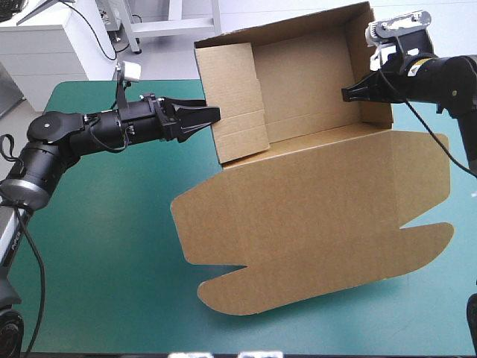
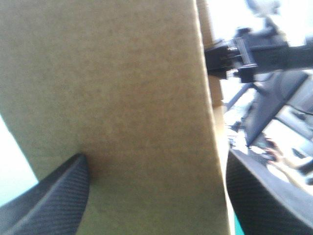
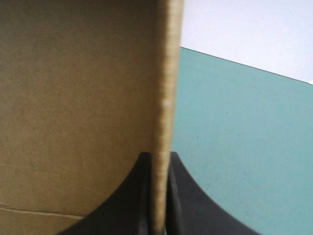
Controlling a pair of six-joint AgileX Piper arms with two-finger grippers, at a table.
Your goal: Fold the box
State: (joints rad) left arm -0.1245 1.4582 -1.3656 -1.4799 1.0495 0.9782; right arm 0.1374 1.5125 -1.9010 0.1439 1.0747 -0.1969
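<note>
The brown box (image 1: 313, 97) is held up in the air over the far middle of the table as an open tray with raised walls. Its lid (image 1: 313, 216) hangs open toward the front. My left gripper (image 1: 203, 117) is at the tray's left wall (image 1: 235, 101). In the left wrist view the left gripper (image 2: 156, 156) is open, its fingers wide apart, and that wall (image 2: 122, 98) fills the space between and ahead of them. My right gripper (image 1: 356, 93) is shut on the right wall (image 1: 370, 67). In the right wrist view the board's edge (image 3: 166, 73) runs up from between the right gripper's (image 3: 159, 159) nearly closed fingers.
The lid's rounded flaps (image 1: 223, 294) reach toward the table's front edge. Teal-green cover (image 1: 97, 246) shows left of the lid and under my left arm. In the left wrist view the other gripper (image 2: 230, 54) shows beyond the wall's edge.
</note>
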